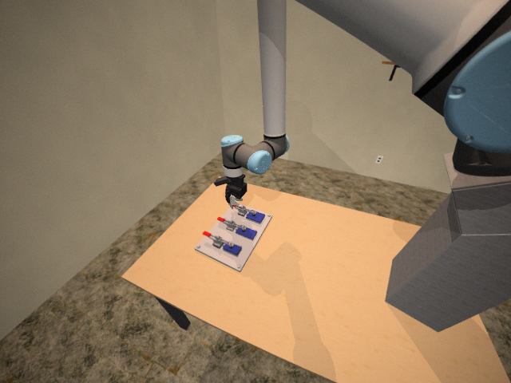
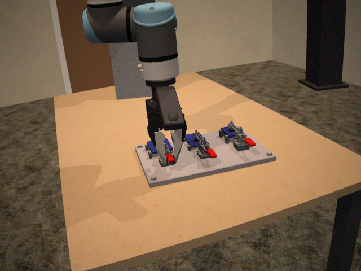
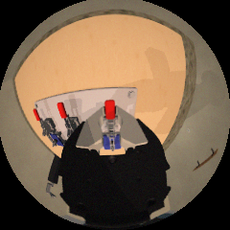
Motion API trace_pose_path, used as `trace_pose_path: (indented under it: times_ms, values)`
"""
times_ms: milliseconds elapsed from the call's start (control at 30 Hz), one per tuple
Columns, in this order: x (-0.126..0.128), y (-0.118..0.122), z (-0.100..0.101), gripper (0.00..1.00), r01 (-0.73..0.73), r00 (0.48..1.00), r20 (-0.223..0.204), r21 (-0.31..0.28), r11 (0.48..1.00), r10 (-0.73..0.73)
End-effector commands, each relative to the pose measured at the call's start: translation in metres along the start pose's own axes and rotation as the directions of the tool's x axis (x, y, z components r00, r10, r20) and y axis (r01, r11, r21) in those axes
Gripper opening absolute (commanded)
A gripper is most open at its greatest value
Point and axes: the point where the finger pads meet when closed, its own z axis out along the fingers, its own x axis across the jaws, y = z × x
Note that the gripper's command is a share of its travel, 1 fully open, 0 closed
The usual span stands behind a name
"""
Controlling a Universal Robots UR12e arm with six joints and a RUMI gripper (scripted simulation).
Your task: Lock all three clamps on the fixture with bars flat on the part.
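A grey fixture plate lies on the table with three toggle clamps, each with a red handle and a blue part. My gripper stands over the left clamp in the exterior view, its fingers shut on that clamp's red handle, which lies low near the plate. In the wrist view the handle sits between my fingers, with the blue part behind it. The middle clamp's handle and the right clamp's handle lie low and flat. In the top view my gripper is at the plate's far end.
The plate sits near the table's far left part. The arm's grey base column stands at the right. A dark post stands on the floor beyond the table.
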Motion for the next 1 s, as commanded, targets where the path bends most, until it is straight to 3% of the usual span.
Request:
trace_pose_path:
  times_ms: [0,967]
  values:
    - [-0.0045,-0.0012,0.0017,0.00,0.003,1.000,0.004,0.001,1.000,-0.003]
    - [-0.0049,-0.0011,0.0033,0.00,0.003,1.000,0.004,0.000,1.000,-0.003]
